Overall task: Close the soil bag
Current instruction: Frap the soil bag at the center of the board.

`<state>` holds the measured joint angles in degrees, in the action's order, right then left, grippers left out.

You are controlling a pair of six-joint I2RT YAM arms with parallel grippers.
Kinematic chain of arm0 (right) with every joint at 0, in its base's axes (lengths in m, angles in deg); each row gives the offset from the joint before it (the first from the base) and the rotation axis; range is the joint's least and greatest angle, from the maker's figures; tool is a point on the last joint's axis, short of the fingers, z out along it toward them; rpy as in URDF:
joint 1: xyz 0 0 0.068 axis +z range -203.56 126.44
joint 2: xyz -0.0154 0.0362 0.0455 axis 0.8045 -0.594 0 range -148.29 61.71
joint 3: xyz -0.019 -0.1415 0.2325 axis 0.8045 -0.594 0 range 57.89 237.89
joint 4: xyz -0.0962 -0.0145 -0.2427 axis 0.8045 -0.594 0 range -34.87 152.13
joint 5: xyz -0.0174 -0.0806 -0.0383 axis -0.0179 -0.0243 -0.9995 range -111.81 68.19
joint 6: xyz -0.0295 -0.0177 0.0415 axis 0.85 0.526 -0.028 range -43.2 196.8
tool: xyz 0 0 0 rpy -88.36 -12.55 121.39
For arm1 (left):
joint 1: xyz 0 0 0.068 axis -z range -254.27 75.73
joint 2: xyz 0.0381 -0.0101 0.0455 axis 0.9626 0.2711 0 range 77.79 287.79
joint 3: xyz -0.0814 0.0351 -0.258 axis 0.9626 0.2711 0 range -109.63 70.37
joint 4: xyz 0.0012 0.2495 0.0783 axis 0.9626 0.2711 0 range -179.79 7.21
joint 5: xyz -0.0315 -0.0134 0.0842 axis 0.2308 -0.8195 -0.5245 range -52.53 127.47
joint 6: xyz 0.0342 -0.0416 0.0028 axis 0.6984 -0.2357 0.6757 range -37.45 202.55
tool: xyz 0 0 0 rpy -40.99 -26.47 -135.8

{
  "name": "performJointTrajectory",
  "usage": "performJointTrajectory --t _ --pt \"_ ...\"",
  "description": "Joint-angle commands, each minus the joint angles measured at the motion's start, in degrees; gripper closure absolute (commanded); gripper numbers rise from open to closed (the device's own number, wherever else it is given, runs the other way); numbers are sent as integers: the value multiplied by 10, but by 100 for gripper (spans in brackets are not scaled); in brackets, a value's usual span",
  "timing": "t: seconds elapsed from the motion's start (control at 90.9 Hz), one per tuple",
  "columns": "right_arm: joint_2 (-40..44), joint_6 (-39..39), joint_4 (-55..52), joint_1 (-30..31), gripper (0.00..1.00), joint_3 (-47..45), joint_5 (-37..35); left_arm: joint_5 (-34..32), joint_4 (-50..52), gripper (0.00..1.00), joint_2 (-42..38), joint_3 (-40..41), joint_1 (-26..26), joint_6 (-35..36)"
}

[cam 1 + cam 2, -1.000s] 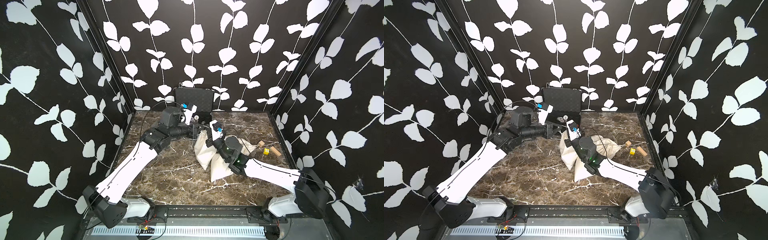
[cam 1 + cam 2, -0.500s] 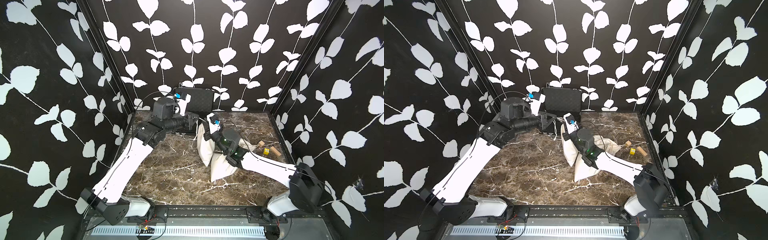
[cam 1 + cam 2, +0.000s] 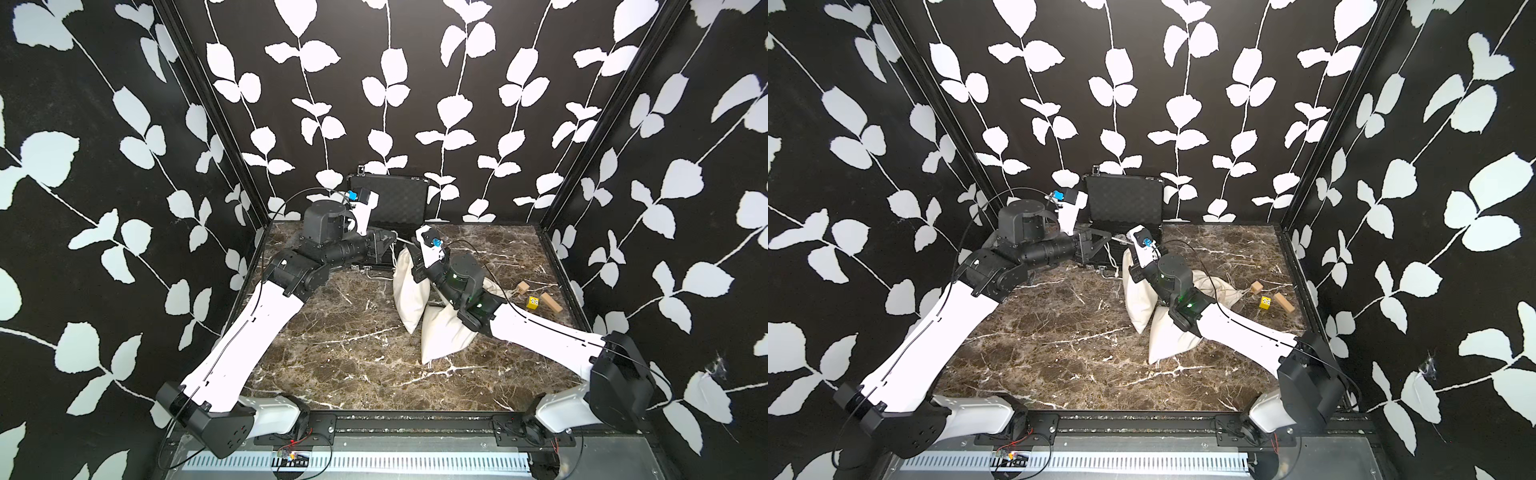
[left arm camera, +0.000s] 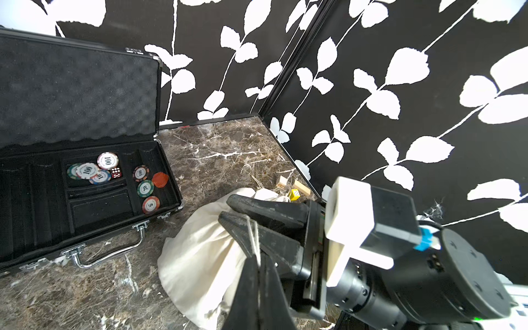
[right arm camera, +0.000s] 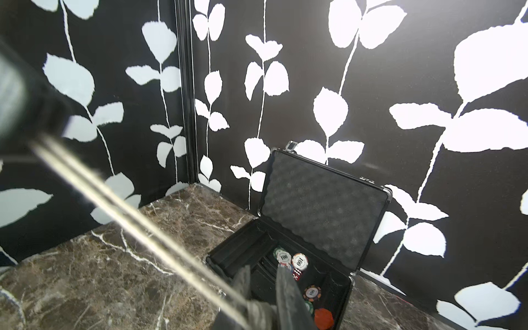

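Note:
The soil bag (image 3: 409, 286) (image 3: 1138, 299) is a cream cloth sack slumped in the middle of the marble floor. In the left wrist view the soil bag (image 4: 200, 257) has its neck gathered. Its drawstring (image 4: 253, 231) (image 5: 128, 217) runs taut as two strands from the neck to my left gripper (image 3: 392, 237) (image 4: 257, 257), which is shut on it. My right gripper (image 4: 227, 210) (image 5: 261, 270) sits at the bag's neck. Its fingers stand a little apart, with the strands passing between them and bunched cloth at their base.
An open black case (image 3: 388, 199) (image 4: 85, 100) holding poker chips (image 4: 107, 161) stands against the back wall, just behind both grippers. Two wooden blocks (image 3: 523, 286) (image 3: 550, 302) and a yellow die (image 3: 533, 302) lie at the right edge. Patterned walls close in three sides.
My left gripper has drawn back and up toward the rear left with the drawstring, pulling it taut. The bag's neck and my right gripper rose toward the case. The right jaws parted slightly.

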<state>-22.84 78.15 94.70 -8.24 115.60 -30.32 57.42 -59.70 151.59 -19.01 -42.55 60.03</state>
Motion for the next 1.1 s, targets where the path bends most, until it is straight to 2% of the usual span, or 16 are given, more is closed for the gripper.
performJointTrajectory --t 0.0,0.088,0.176,0.286,0.363,0.429,0.528,0.649,0.792,0.968,1.089 --pt "-63 -50 -108 -45 80 -64 -89 -2 -98 100 -78 -13 -9 0" --pt "-97 -68 -99 -46 80 -74 -98 0 -98 100 -77 -6 -9 -2" --pt "-93 -64 -111 -46 79 -65 -89 4 -106 100 -76 8 -10 -14" --pt "-51 -24 -121 -46 76 -49 -77 18 -128 100 -79 42 -12 -43" --pt "-38 13 -130 -46 75 -37 -97 31 -147 100 -83 69 -18 -69" --pt "-51 31 -139 -52 74 -29 -114 43 -161 100 -87 86 -25 -90" --pt "-83 6 -144 -72 77 -35 -105 57 -175 100 -94 104 -36 -114" --pt "-92 -28 -113 -79 76 -62 -59 59 -170 100 -99 105 -42 -118" --pt "-45 -25 -72 -68 64 -75 39 76 -180 100 -87 107 -42 -130" --pt "0 15 -68 -24 51 -48 83 100 -212 100 -74 120 -42 -148" --pt "27 12 -61 -13 48 -33 119 107 -213 100 -72 117 -43 -151"
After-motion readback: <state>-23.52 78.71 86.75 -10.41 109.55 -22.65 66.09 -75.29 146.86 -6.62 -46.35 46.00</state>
